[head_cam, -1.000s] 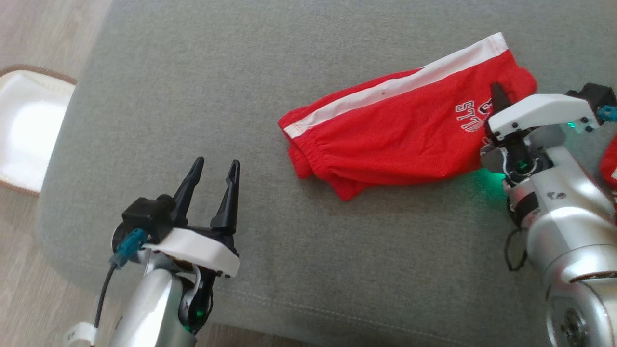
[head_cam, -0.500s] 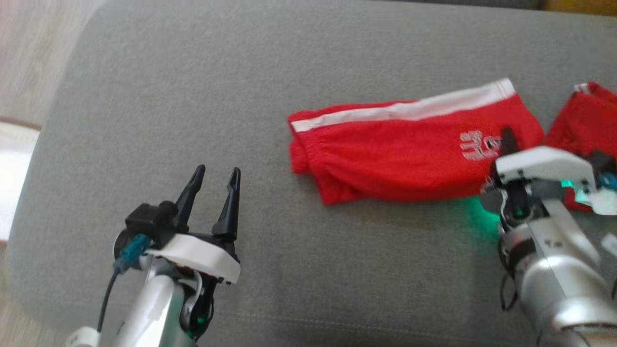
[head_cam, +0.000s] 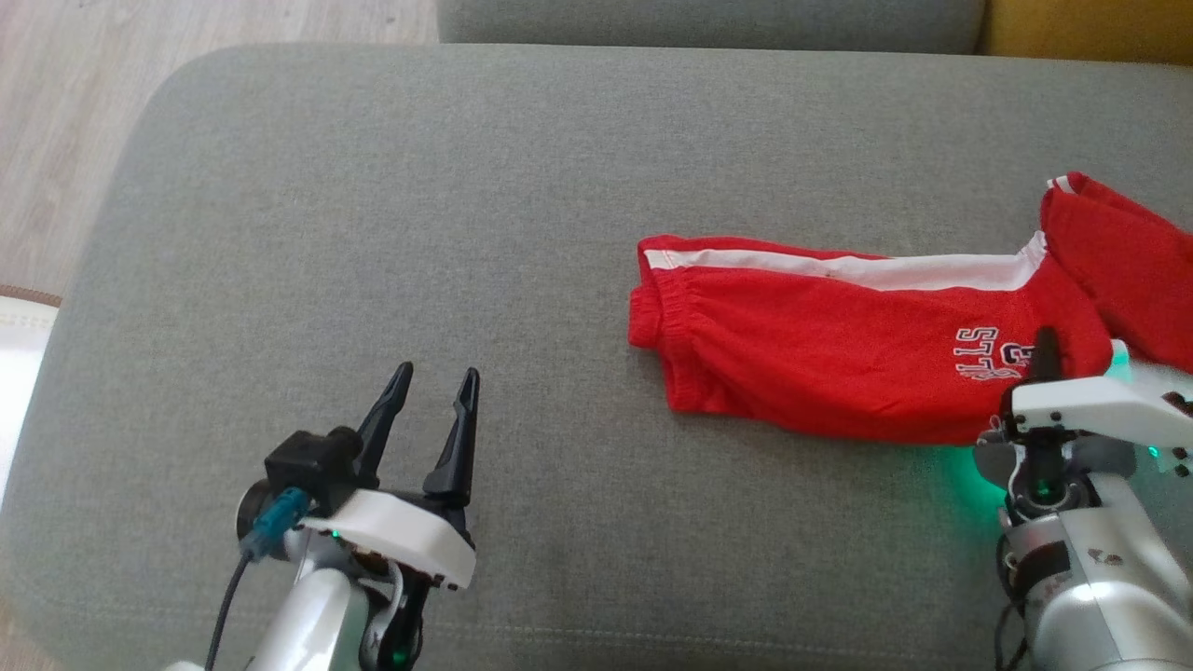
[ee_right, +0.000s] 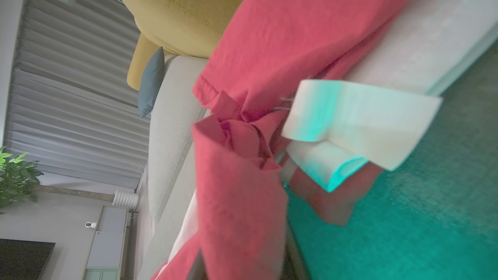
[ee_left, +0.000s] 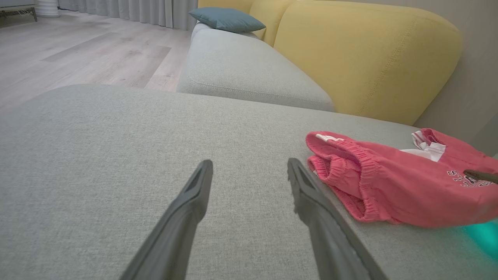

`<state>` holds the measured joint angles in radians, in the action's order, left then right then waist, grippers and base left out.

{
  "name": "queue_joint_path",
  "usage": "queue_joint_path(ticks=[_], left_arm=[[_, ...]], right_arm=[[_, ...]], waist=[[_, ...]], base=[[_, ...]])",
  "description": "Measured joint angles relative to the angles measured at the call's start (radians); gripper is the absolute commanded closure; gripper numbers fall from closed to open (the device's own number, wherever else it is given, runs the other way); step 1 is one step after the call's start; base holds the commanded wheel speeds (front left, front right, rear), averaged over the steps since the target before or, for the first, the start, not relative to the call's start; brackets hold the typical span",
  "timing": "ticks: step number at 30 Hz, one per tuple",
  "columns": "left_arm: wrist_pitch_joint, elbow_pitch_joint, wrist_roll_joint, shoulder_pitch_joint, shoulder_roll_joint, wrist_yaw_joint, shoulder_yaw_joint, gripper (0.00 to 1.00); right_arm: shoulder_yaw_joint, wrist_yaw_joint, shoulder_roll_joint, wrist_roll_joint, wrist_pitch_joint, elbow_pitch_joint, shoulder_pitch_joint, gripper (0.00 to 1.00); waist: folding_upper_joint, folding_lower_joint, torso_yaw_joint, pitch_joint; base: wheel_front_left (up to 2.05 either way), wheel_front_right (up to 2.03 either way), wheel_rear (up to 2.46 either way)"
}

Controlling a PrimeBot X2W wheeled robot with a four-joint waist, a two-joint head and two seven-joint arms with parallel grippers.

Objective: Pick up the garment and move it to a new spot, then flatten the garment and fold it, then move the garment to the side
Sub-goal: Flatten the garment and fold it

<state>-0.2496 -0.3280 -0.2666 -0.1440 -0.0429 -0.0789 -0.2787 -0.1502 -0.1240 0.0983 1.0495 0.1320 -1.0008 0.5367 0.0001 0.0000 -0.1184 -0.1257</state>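
The garment (head_cam: 839,373) is a pair of red shorts with a white side stripe and pale lettering. It lies on the grey cushion (head_cam: 466,186), waistband to the left, with its other leg bunched at the far right (head_cam: 1118,261). My right gripper (head_cam: 1044,347) is shut on the garment beside the lettering. In the right wrist view the red cloth (ee_right: 241,194) drapes up from between the fingers. My left gripper (head_cam: 438,373) stands open at the lower left, well clear of the waistband (ee_left: 350,167), with nothing between its fingers (ee_left: 194,194).
A yellow sofa back (ee_left: 369,50) rises behind the cushion. A second grey seat (ee_left: 241,70) with a blue pillow (ee_left: 227,18) lies beyond it. Wooden floor (head_cam: 75,93) runs along the left, with a white object (head_cam: 19,345) at the edge.
The head camera has moved, so the whole picture has shifted. My right gripper has closed on the shorts by the lettering. The left gripper stays open as before.
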Motion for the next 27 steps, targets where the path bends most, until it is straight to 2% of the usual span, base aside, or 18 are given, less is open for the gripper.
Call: queue_joint_path(ticks=[10,16,20,27], left_arm=[[0.0,-0.009,0.0,0.001,0.0,0.0,-0.002,0.0],[0.0,-0.022,0.0,0.008,0.0,0.001,-0.007,0.0],[0.0,-0.03,0.0,0.02,0.0,0.001,-0.014,0.0],[0.0,-0.032,0.0,0.02,0.0,0.01,-0.03,0.0]], right_arm=[[-0.016,0.0,-0.025,-0.023,-0.021,0.103,-0.001,1.0],[0.019,0.0,-0.03,-0.03,-0.069,0.223,-0.044,1.0],[0.12,0.0,-0.032,0.042,-0.098,0.304,-0.068,1.0],[0.338,0.0,-0.034,0.146,-0.082,0.394,-0.115,1.0]], waist=[[0.0,0.0,-0.027,0.006],[0.0,0.0,-0.051,0.024],[0.0,0.0,-0.064,0.035],[0.0,0.0,-0.083,0.055]], base=[[0.0,0.0,0.0],[0.0,0.0,0.0],[0.0,0.0,0.0],[0.0,0.0,0.0]])
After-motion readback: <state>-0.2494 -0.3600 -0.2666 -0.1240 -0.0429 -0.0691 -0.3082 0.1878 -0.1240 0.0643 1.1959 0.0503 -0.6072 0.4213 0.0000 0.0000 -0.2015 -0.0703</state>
